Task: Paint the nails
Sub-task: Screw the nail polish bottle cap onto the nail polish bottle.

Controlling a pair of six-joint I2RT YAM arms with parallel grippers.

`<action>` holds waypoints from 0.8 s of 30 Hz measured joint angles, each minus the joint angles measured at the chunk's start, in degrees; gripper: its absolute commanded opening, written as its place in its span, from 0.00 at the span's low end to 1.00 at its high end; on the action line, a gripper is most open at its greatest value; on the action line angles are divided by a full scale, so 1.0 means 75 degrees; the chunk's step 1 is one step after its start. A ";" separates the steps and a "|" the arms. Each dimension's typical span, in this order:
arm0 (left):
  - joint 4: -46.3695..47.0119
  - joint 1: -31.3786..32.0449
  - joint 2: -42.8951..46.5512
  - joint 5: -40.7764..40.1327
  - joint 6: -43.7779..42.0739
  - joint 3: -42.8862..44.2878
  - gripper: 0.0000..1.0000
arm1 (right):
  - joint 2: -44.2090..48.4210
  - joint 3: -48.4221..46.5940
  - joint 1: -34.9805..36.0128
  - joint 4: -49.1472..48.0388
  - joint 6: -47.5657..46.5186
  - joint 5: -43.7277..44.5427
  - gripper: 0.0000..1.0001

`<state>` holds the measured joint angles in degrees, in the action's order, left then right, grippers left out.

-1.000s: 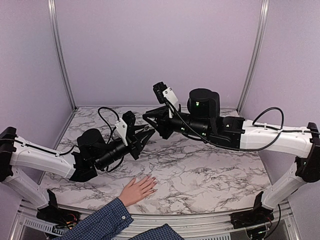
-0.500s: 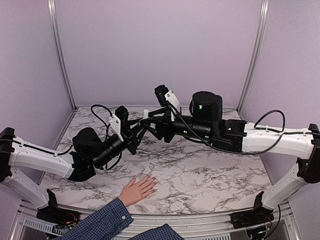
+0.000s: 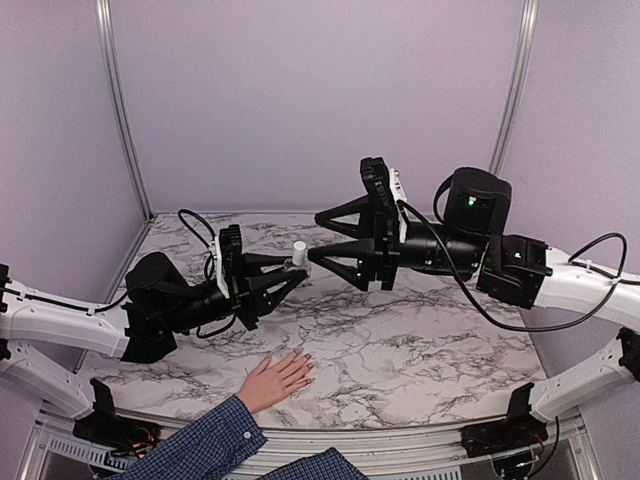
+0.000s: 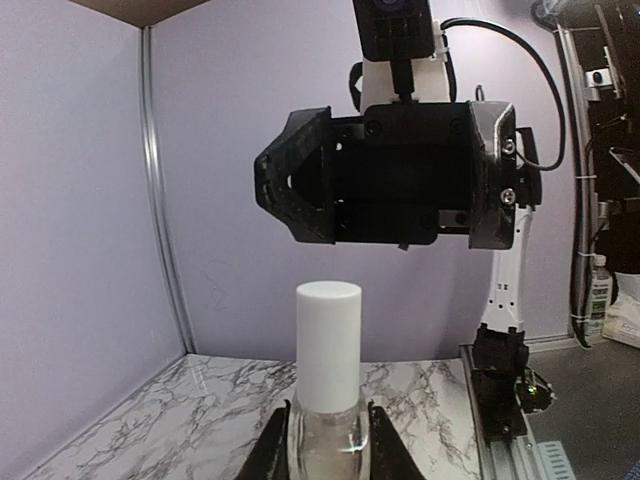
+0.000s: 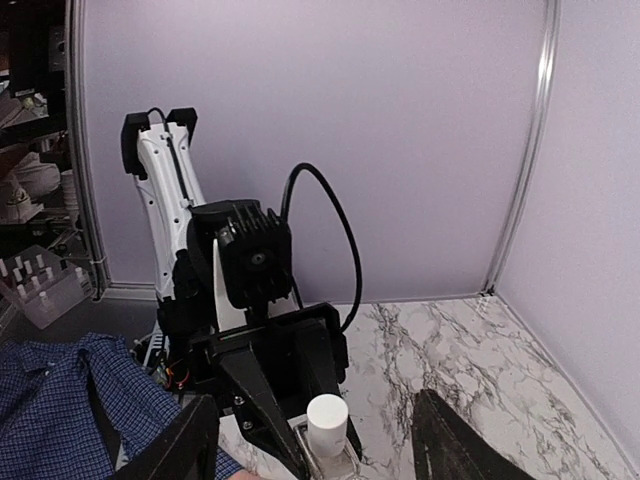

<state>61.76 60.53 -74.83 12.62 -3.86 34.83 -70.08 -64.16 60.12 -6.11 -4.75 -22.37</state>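
Our left gripper (image 3: 292,266) is clenched on a small clear glass bottle with a white cylindrical cap (image 4: 328,380), and the cap stands just past its fingertips. Our right gripper (image 3: 316,236) faces it with jaws spread wide, the cap near their gap but apart. The nails (image 3: 305,370), too small to make out singly, lie on a light-skinned hand (image 3: 275,380) flat on the white marble table (image 3: 430,340), well below both jaws.

The table (image 3: 400,330) is smooth, marble-patterned and faintly glossy. The posts (image 3: 120,110) at 10 and 2 o'clock are brushed metal, and the walls (image 3: 320,100) are matt. The bottle (image 4: 327,440) is glossy clear glass with a matt white plastic cap (image 4: 328,340). The arm shells (image 3: 60,318) are glossy white plastic. The left gripper (image 3: 298,270) and right gripper (image 3: 314,236) are matt black. At 7 o'clock is a woven cloth sleeve (image 3: 200,445).
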 measured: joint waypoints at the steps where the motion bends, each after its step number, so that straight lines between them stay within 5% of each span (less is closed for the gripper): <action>1: -0.0082 0.0000 0.0044 0.0347 0.0055 0.0006 0.00 | 0.0055 0.0000 -0.0003 0.0064 -0.0099 -0.0271 0.63; 11: -0.0694 0.0000 0.0082 0.2871 0.0743 0.0487 0.00 | 0.0073 -0.0335 0.0000 0.1428 -0.1297 -0.2736 0.56; 24: -0.0903 0.0000 -0.0326 0.4925 0.1617 0.0909 0.00 | -0.0321 -0.0845 0.0204 0.2256 -0.1888 -0.3316 0.44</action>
<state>54.98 60.53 -77.28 49.56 8.27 41.65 -72.49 -70.50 61.65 10.81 -18.92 -47.24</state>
